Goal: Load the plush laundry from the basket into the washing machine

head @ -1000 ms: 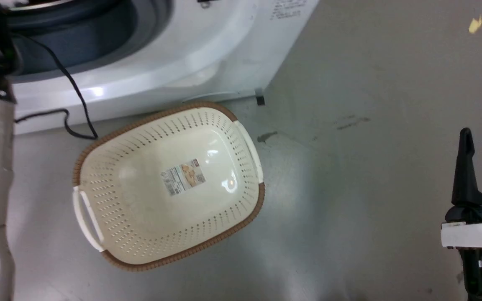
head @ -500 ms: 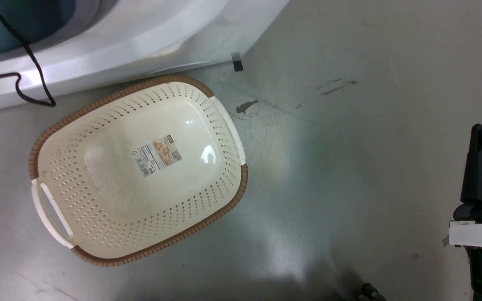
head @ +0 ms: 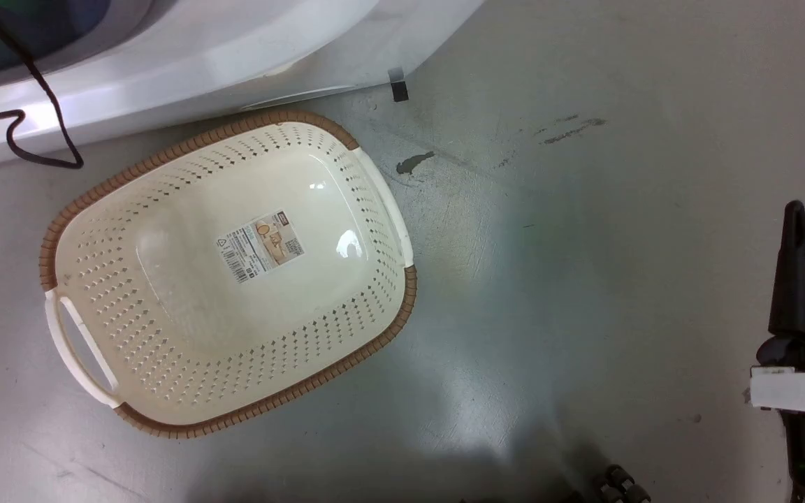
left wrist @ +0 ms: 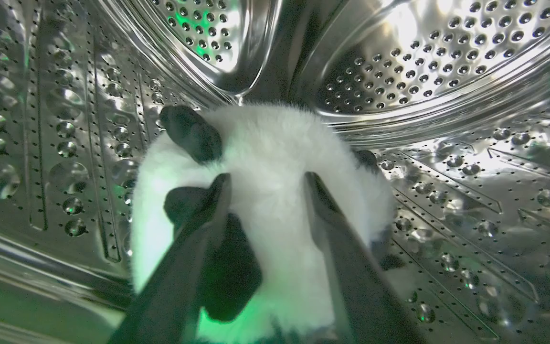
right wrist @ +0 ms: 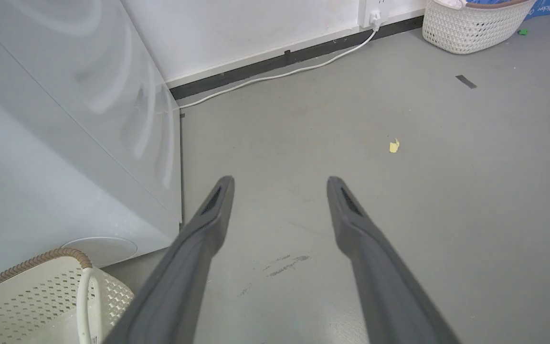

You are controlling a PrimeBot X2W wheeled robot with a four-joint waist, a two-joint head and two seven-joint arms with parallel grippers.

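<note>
Left gripper (left wrist: 267, 177) jaws opening at panda (left wrist: 275, 138) inside drum (left wrist: 423, 62) (light, squashy; fingers mid-body); right gripper (right wrist: 280, 179) jaws apart.

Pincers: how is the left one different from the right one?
The left pincer is inside the washing machine's steel drum; the right pincer hangs over grey floor. The left pincer has the plush panda between its fingers; the right pincer has nothing. Both have two long dark fingers.

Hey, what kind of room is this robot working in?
Likely a laundry room or a mock-up of one: a white front-loading washing machine on grey floor, a perforated laundry basket beside it, and another woven basket by the wall.
</note>
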